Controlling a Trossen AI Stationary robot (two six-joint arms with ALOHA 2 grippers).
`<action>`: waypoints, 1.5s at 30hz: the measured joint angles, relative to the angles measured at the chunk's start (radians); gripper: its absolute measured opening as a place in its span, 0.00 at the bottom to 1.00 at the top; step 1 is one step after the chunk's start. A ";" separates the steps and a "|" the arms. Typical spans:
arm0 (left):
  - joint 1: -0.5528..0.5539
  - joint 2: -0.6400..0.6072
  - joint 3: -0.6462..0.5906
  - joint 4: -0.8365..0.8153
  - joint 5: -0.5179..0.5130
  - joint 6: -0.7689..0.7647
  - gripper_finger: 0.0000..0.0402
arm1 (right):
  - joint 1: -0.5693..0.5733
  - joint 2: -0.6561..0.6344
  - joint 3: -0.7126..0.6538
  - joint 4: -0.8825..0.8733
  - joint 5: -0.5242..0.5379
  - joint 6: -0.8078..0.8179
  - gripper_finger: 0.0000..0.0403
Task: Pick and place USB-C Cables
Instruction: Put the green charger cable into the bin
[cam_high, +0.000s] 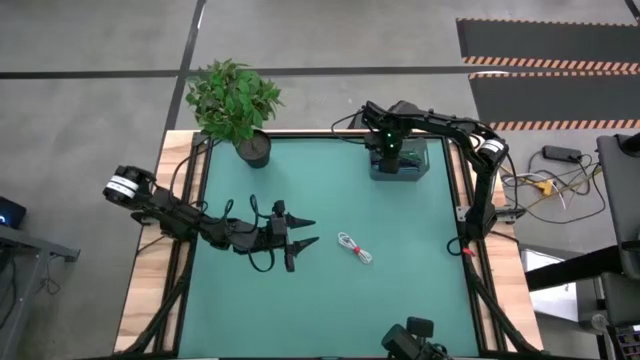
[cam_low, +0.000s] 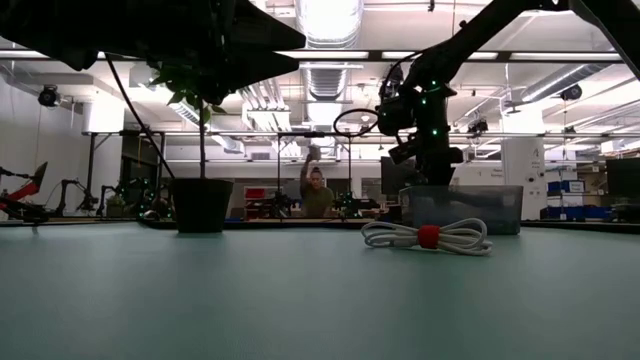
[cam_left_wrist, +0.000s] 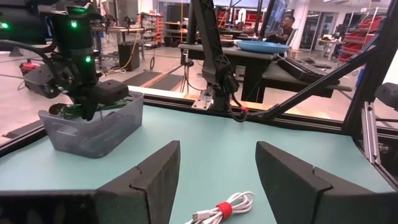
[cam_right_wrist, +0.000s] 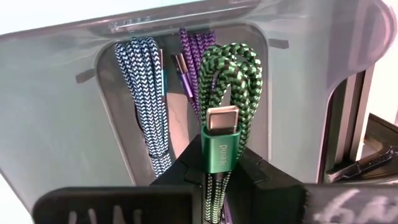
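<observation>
A white cable with a red tie (cam_high: 354, 247) (cam_low: 428, 237) (cam_left_wrist: 224, 210) lies flat on the green table mat near its middle. My left gripper (cam_high: 308, 232) (cam_left_wrist: 217, 177) hovers open just left of it, fingers pointing at it. My right gripper (cam_high: 390, 152) (cam_low: 425, 150) stands over a clear bin (cam_high: 412, 170) (cam_low: 470, 208) (cam_left_wrist: 93, 134) at the far edge, shut on the dark green cable (cam_right_wrist: 227, 74). A light blue cable (cam_right_wrist: 146, 93) and a dark blue-purple cable (cam_right_wrist: 193, 62) lie inside the bin (cam_right_wrist: 62, 93). My right gripper pinches the dark green cable bundle between its two fingers (cam_right_wrist: 186, 174), right beside the green plug (cam_right_wrist: 221, 143). It comes from above, pointing down into the bin. The looped end (cam_right_wrist: 230, 59) sticks out sideways from the fingers over the bin, above the other two cables.
A potted plant (cam_high: 235, 100) (cam_low: 200, 205) stands at the table's far left corner. Wooden borders and black frame rails (cam_high: 185, 250) run along the mat's sides. A person (cam_low: 318, 190) is in the room far behind the table. Bare mat (cam_high: 400, 290) lies toward the near edge.
</observation>
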 joint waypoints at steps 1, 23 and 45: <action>0.000 0.000 0.000 0.000 0.000 -0.002 0.49 | 0.000 0.000 0.000 0.000 0.000 0.004 0.06; -0.006 0.000 0.005 0.001 0.012 -0.136 0.49 | 0.000 0.000 -0.001 0.018 0.001 -0.024 0.06; -0.074 -0.003 0.032 0.038 0.034 -0.233 0.49 | 0.000 0.000 -0.001 0.047 0.002 -0.011 0.20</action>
